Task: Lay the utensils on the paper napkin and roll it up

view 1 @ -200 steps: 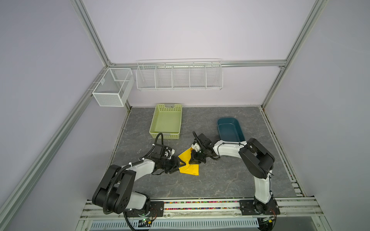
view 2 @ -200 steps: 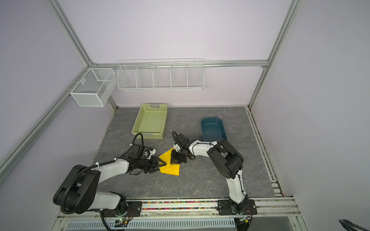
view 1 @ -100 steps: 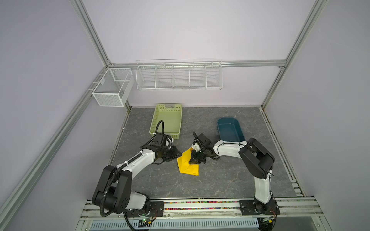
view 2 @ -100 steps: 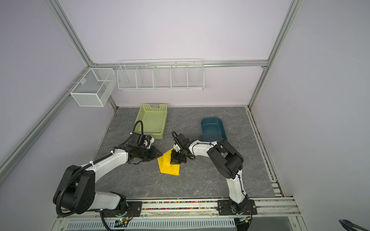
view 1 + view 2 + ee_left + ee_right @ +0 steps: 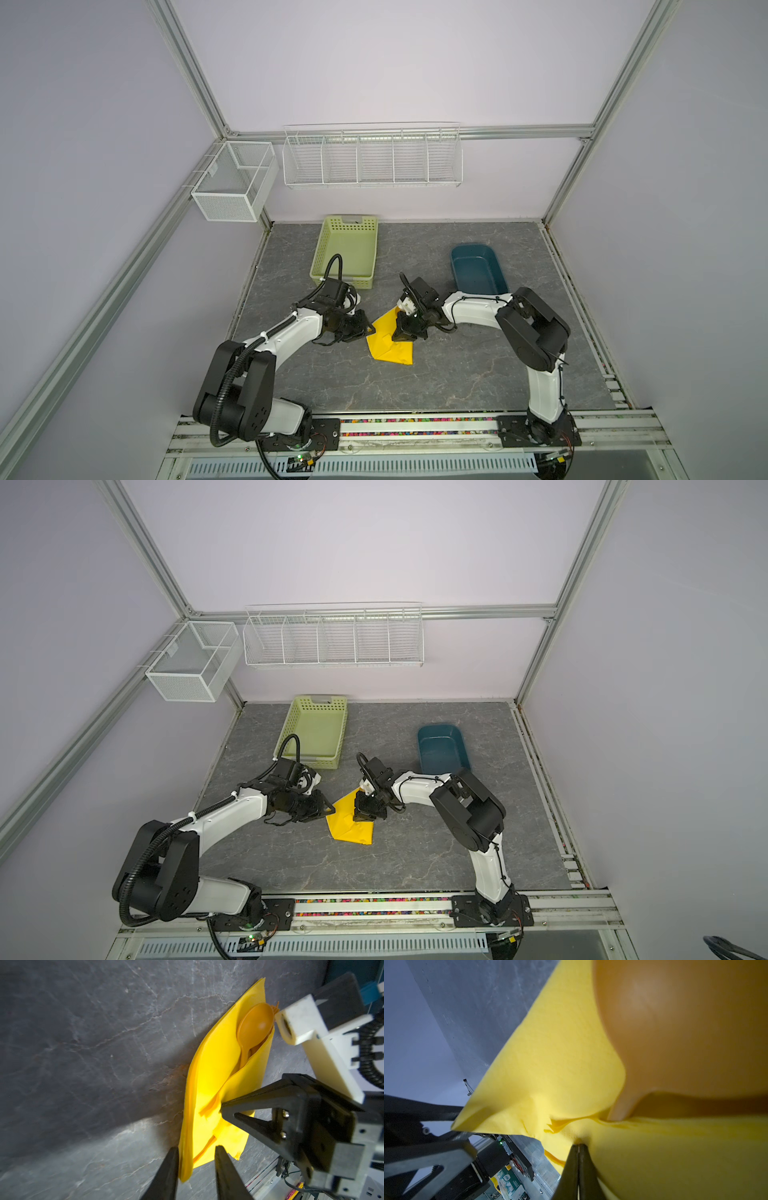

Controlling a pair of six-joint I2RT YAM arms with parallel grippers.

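The yellow paper napkin [image 5: 390,347] [image 5: 351,829] lies on the table between my two grippers, with one flap folded over. An orange-brown spoon [image 5: 254,1024] [image 5: 685,1032] lies in the fold with its bowl showing, and a thin handle of another of the utensils [image 5: 204,1149] peeks out near the napkin's corner. My left gripper [image 5: 196,1151] [image 5: 370,331] is open at the napkin's left edge, and the folded edge [image 5: 185,1163] stands between its fingers. My right gripper [image 5: 578,1145] [image 5: 400,336] is shut, with its tips pressed onto the folded flap.
A green basket [image 5: 343,282] stands behind the left arm. A dark blue tub [image 5: 454,266] stands behind the right arm. One white wire basket hangs on the back wall and another on the left wall. The grey table ends at a rail [image 5: 415,422] in front.
My left gripper drew back from the napkin toward the green basket, then returned to the napkin's left edge with narrower jaws. The right gripper has stayed shut on the fold.
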